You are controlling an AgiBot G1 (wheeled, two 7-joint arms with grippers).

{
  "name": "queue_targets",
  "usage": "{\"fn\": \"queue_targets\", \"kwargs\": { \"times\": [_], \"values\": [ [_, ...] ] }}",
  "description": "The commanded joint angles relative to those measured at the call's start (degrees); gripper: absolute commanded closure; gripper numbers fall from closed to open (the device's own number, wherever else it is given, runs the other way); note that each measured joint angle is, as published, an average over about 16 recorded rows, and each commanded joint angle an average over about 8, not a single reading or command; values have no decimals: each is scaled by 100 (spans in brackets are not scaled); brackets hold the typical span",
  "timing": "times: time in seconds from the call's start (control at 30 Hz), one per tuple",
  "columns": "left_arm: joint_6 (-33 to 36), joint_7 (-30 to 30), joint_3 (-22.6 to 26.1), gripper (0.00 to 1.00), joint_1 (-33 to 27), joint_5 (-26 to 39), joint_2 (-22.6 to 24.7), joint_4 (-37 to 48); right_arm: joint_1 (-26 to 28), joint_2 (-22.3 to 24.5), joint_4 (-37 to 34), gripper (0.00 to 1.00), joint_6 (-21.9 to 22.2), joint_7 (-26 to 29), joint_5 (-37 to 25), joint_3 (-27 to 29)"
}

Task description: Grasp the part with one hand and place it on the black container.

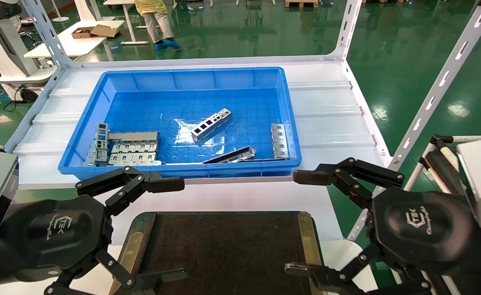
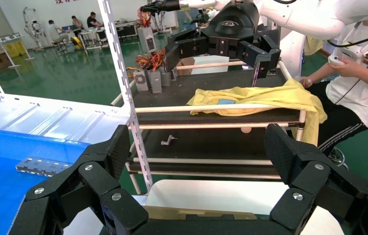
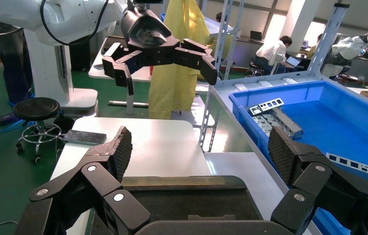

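The part (image 1: 211, 124), a silver-grey box bar with a row of square dark openings, lies slanted in the middle of the blue bin (image 1: 183, 170). The black container (image 1: 224, 250) lies in front of the bin, its surface bare, with brass strips along two sides; it also shows in the right wrist view (image 3: 191, 196). My left gripper (image 1: 175, 229) (image 2: 199, 152) hangs open over the container's left edge. At the container's right edge my right gripper (image 1: 298, 223) (image 3: 199, 152) stands open too. Neither holds anything, and both are well short of the part.
A darker slim bar (image 1: 230, 155) leans by the bin's front wall. Stacked grey cages (image 1: 130, 147) fill the bin's left corner, and a flat cage piece (image 1: 279, 141) lies at its right wall. White rack uprights (image 1: 429, 102) rise on the right, beside a cart (image 2: 211, 98) holding a yellow cloth.
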Motion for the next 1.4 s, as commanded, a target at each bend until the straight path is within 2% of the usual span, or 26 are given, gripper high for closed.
{"fn": "queue_targets", "kwargs": {
  "times": [0.03, 1.4],
  "values": [
    [0, 0, 0, 0, 0, 0, 0, 0, 0, 0, 0, 0, 0, 0, 0, 0],
    [-20, -8, 12, 0, -31, 44, -1, -5, 1, 0, -2, 0, -1, -1, 0, 0]
  ]
}}
